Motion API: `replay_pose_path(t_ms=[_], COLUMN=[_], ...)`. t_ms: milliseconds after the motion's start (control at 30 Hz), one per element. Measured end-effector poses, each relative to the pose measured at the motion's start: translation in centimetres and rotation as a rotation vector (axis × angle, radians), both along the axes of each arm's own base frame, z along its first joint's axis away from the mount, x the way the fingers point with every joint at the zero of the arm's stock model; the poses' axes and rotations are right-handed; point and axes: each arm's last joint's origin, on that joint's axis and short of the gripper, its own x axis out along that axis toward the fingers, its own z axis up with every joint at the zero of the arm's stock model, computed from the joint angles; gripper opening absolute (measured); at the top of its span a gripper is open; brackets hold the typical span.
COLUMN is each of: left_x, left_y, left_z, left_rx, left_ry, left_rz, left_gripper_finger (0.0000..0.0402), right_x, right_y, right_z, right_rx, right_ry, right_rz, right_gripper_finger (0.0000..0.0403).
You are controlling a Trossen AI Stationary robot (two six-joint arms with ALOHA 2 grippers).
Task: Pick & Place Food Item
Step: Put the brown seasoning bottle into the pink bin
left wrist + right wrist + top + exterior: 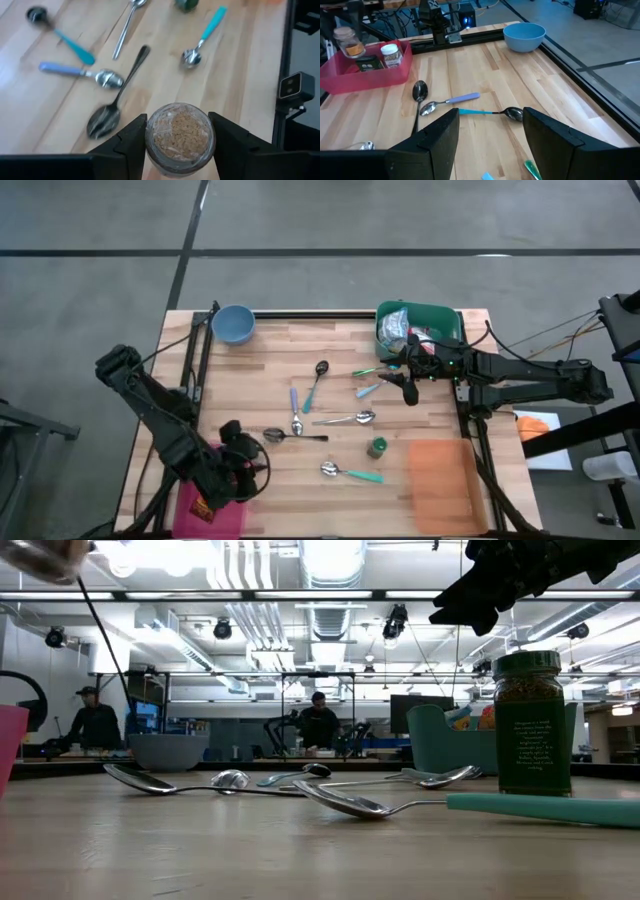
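A small glass jar (179,137) of brown granules is clamped between the two dark fingers (131,142) of the left gripper (238,463), lid off or clear-topped — which, cannot be told. In the high view that gripper is seen at the table's near left corner, just above the pink bin (210,510), and from the right wrist view the jar is seen raised above the bin (367,75) rather than resting in it. Inside the bin a white-capped jar (391,55) and a dark packet (369,64) are seen.

Over on the other side, the right gripper (408,385) is held out over the table just in front of the green bin (440,320), its fingers (432,137) spread apart with nothing between them. The green bin is stuffed with packaged items.

Across the wooden table (270,375) several spoons are scattered: a teal-handled one (316,385), a blue-handled one (295,412), a black-handled one (290,436), a plain steel one (350,419) and another teal-handled one (352,473) near the front edge. A green-lidded spice jar (377,446) is stood upright near the middle right, beside an orange mat (438,480). A blue bowl (233,324) is set at the far left corner. Beyond the table, people are seen at benches in the low view
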Motion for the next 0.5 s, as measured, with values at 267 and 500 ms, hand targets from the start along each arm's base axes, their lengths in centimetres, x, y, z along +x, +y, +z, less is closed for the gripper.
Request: replay_pose_path(t_ms=[267, 500], left_x=[-2.3, -4.9], left_y=[-1.0, -2.5], left_z=[-0.1, -0.2], left_rx=[-0.072, -0.157], left_ry=[0.035, 0.026], left_rz=[0.108, 0.176], left_gripper_finger=[0.0178, 0.0178], right_x=[0.0, 0.0], right_y=[0.0, 0.0], right_z=[0.0, 0.0], right_rx=[0.0, 0.0], right_ry=[0.0, 0.0], right_rz=[0.0, 0.0], right_gripper_finger=[0.0214, 0.0214])
